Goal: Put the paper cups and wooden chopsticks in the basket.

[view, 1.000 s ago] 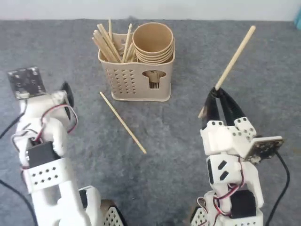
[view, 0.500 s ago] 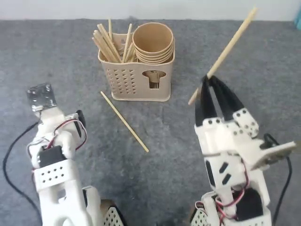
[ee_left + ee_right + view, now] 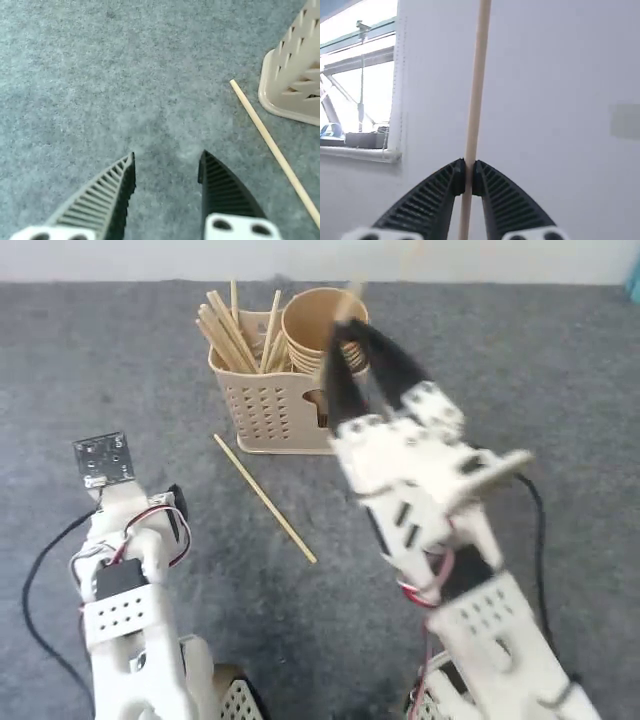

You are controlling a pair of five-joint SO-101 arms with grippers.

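Observation:
A beige perforated basket (image 3: 268,410) stands at the back of the grey mat, holding several wooden chopsticks (image 3: 232,330) and a stack of paper cups (image 3: 308,325). My right gripper (image 3: 352,332) hangs raised over the cups, shut on a wooden chopstick (image 3: 476,90) that points up past its tips. Another chopstick (image 3: 265,500) lies loose on the mat in front of the basket; the left wrist view has it (image 3: 272,150) beside the basket's corner (image 3: 295,75). My left gripper (image 3: 167,167) is open over bare mat, left of that stick, holding nothing.
The grey mat (image 3: 120,360) spreads to both sides of the basket. A pale wall and a window (image 3: 355,100) lie behind the held stick in the right wrist view.
The right arm has swung left and up with its chopstick, from the right of the mat to above the cups. The left arm has moved down and slightly right.

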